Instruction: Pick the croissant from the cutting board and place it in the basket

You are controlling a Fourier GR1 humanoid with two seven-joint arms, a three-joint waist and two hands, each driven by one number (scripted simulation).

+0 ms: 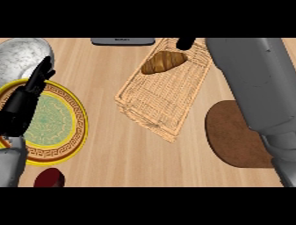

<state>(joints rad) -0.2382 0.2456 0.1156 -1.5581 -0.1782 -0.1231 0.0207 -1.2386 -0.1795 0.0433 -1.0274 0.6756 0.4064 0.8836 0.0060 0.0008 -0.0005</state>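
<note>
Head view shows the croissant [164, 62] lying in the basket [157, 105] at upper centre, just left of the right hand [186, 42], whose finger state I cannot tell.

Two smooth grey forearms; black left hand [20, 103] and right hand [185, 42] with slim jointed fingers
</note>
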